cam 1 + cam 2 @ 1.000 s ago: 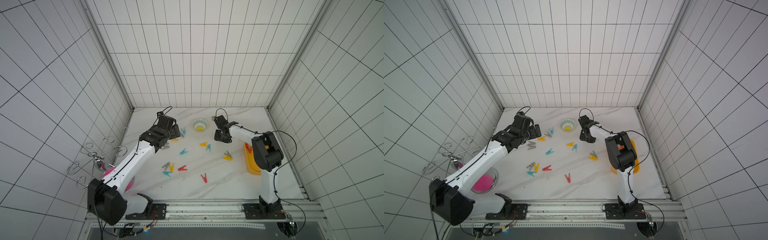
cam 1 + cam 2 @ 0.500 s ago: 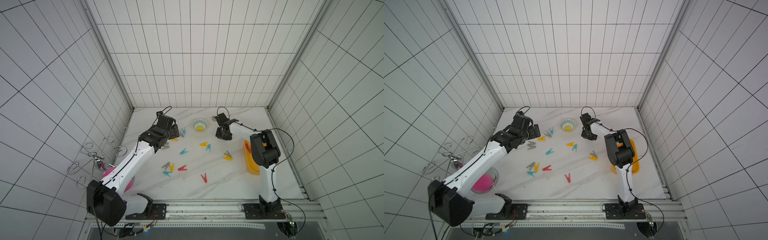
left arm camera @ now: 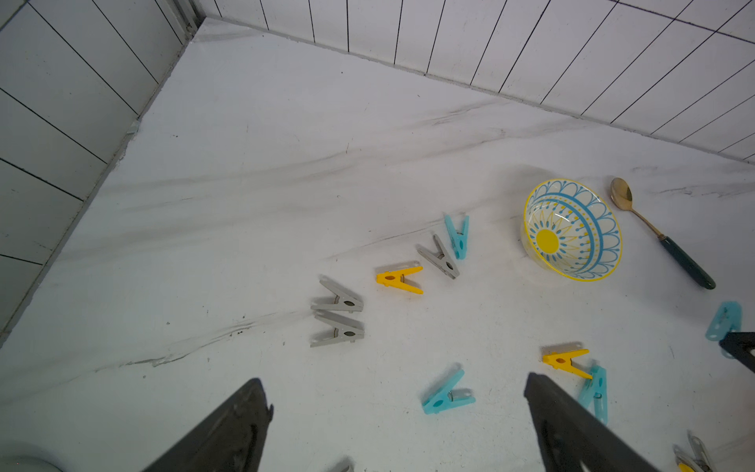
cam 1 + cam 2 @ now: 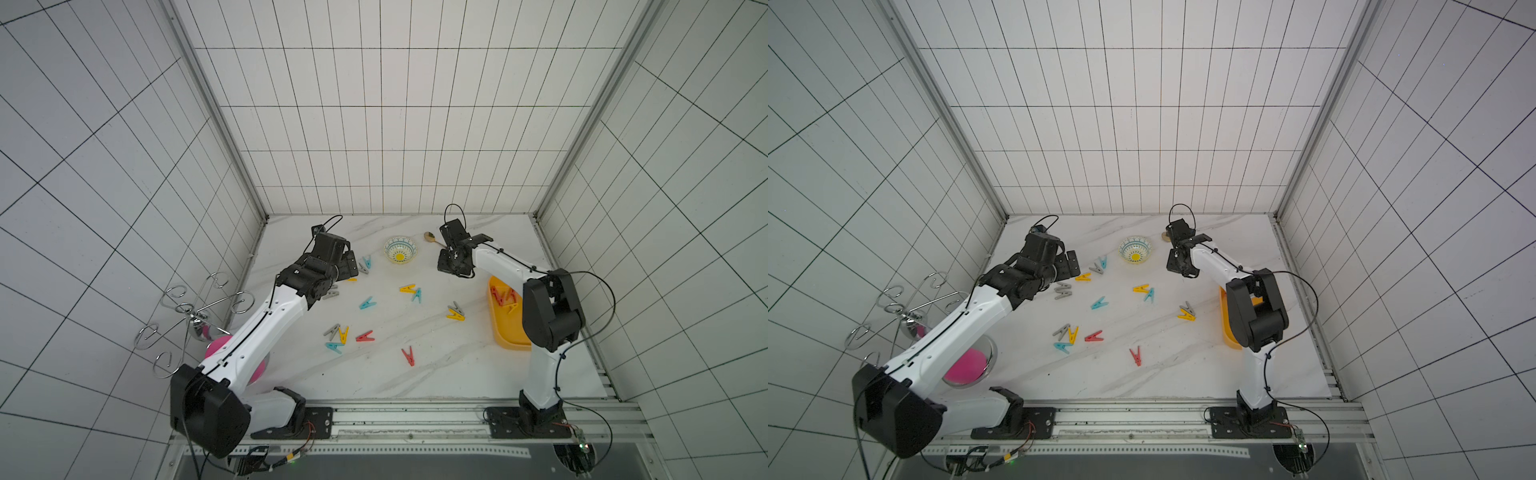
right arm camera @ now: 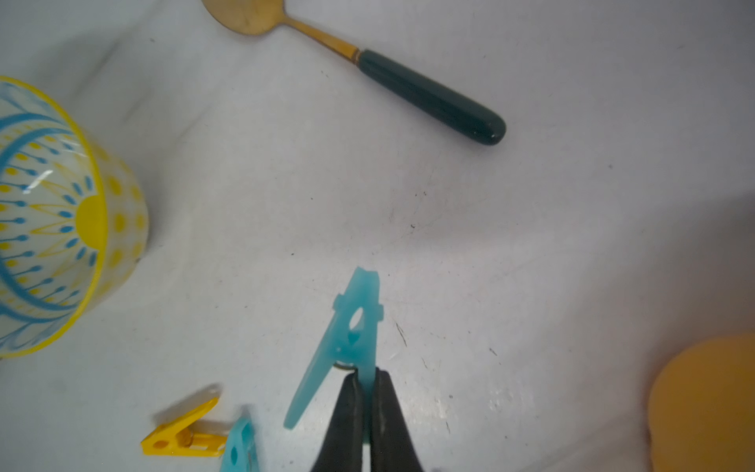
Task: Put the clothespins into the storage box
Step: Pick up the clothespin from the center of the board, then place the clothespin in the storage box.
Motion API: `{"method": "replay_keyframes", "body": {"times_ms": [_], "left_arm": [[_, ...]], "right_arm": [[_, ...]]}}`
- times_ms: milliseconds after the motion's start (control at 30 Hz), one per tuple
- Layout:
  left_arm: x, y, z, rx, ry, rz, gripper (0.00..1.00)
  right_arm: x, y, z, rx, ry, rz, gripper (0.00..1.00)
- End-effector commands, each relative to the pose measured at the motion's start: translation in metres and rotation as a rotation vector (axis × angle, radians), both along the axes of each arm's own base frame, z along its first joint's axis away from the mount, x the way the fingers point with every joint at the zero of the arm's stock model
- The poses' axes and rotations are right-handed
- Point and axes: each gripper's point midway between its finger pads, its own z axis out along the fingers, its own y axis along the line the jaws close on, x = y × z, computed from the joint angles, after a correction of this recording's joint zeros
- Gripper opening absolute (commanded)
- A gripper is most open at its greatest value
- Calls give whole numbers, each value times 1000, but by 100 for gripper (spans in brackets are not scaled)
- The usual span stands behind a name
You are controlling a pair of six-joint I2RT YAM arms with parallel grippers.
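Right gripper (image 5: 365, 378) clamped on your teal clothespin (image 5: 351, 335), near far edge of tabletop (image 4: 436, 374), between bowl (image 4: 401, 249) and storage box (image 4: 511, 332), box by right edge with red pegs (image 4: 500, 296) inside, left gripper (image 3: 394, 382) spread wide, gripping nothing, over loose clothespins (image 3: 447, 394)

Clothespins (image 4: 366, 303) scattered centrally, storage box (image 4: 509, 336) to their right, bowl (image 4: 400, 251) behind

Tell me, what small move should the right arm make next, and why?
Probably lift and swing toward the storage box. The right gripper is shut on one leg of a teal clothespin near the patterned bowl. The box lies close to that arm and holds a few pegs, so carrying this one over looks like the natural next step.
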Motion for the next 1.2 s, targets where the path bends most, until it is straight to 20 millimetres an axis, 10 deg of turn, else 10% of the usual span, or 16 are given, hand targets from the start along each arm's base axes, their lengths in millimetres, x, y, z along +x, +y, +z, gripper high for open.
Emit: {"method": "replay_keyframes", "body": {"times_ms": [0, 267, 500, 933, 1167], "left_arm": [[-2, -4, 8, -30, -25, -10, 99], [-2, -11, 12, -43, -35, -26, 99], [-2, -29, 15, -22, -40, -85, 99], [1, -36, 13, 3, -40, -107, 99], [4, -33, 21, 33, -52, -105, 99]], "right_arm": [[-26, -38, 26, -33, 10, -6, 4], [-92, -159, 16, -33, 111, -210, 5], [-132, -209, -29, -49, 244, -323, 5], [-153, -236, -75, -93, 380, -378, 8], [-124, -238, -83, -86, 362, -390, 11]]}}
